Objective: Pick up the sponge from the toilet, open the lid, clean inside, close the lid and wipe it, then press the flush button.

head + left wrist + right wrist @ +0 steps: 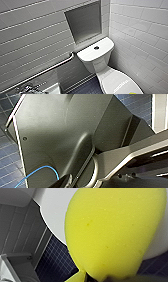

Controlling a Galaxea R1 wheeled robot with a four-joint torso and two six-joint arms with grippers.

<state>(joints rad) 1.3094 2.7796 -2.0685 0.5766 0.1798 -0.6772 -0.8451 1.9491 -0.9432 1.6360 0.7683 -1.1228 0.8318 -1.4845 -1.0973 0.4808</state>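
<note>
While the right gripper (100,279) sits over the front end of the lid (117,82), wrist aimed down at it, it's pinching the sponge (110,230): the sponge's near end narrows into the dark gripper parts. Sponge long axis runs straight out from the gripper, broad rounded end leading, away from the wrist. Whether that lines up along the lid or across it: can't tell. Sponge is over the lid and overlaps its edge, with dark tiled floor (57,260) past that edge. Touching the lid or a gap above it: can't tell. Seen from high up, a yellow sliver of it shows at the lid's front end. Lid is down on the toilet (103,73). Behind the lid is the tank (87,56), flush button (96,47) on top, well apart from the sponge. Grab bar (50,68) on the wall, beside the tank and farther from the lid.
</note>
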